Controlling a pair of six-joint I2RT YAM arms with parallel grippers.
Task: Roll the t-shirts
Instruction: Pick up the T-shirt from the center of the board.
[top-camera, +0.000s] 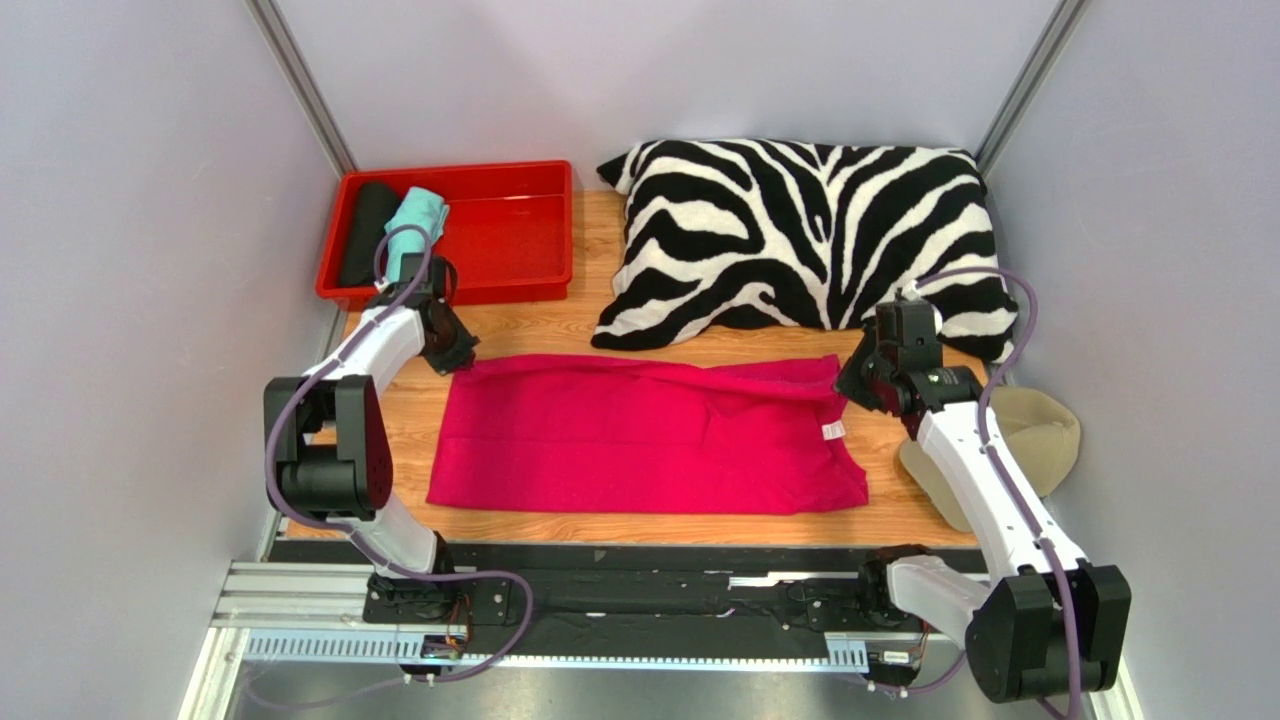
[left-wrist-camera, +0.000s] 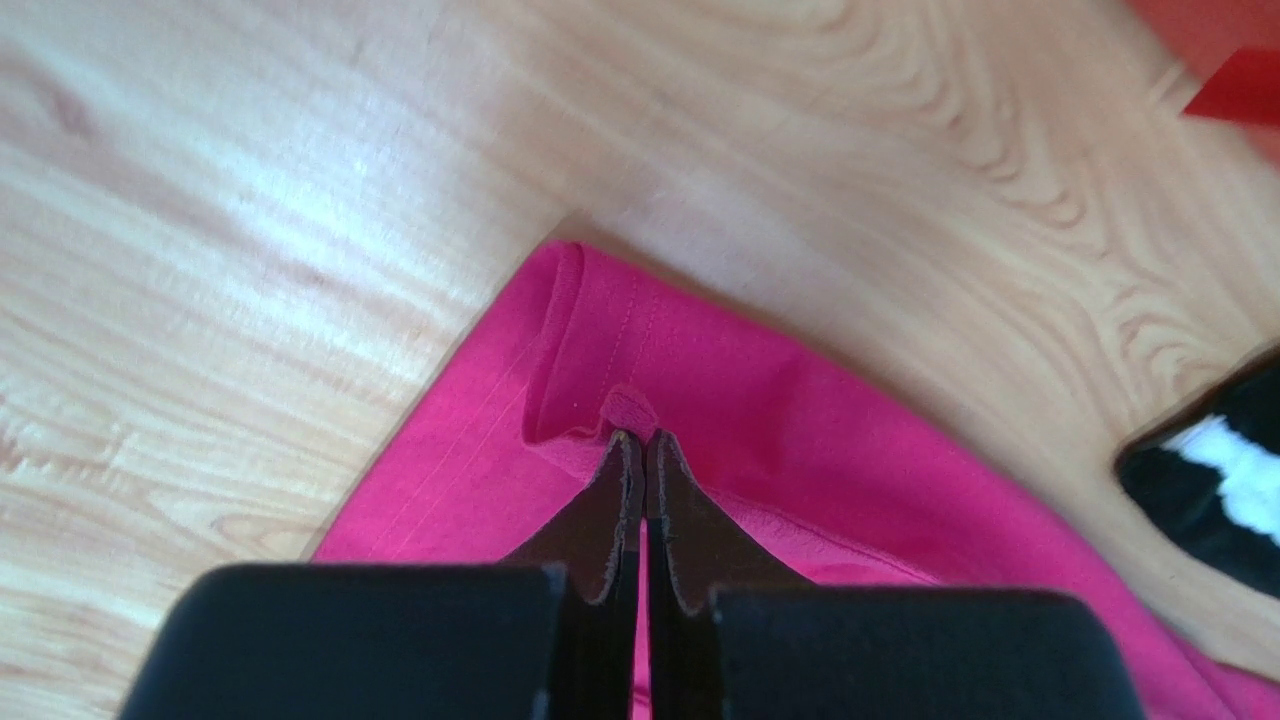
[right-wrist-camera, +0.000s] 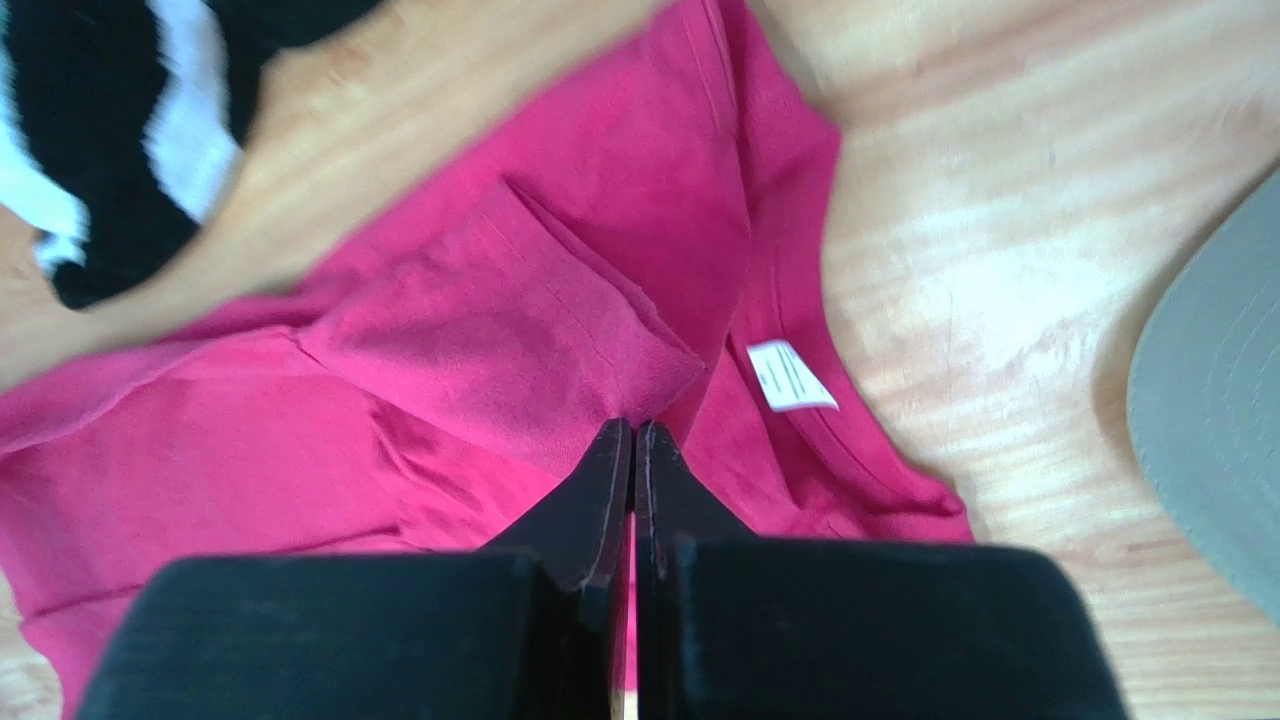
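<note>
Pinching a hem tuck of the pink t-shirt (top-camera: 646, 438) with the left gripper (left-wrist-camera: 643, 444), jaws closed on it; clamping a folded flap with the right gripper (right-wrist-camera: 633, 435), jaws closed, just left of the white label (right-wrist-camera: 790, 375).

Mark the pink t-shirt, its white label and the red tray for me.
pink t-shirt (top-camera: 646, 435): top external view, middle of the flat cloth.
white label (right-wrist-camera: 792, 375): right wrist view, centre of the tag.
red tray (top-camera: 511, 225): top external view, bare floor of the tray.
</note>
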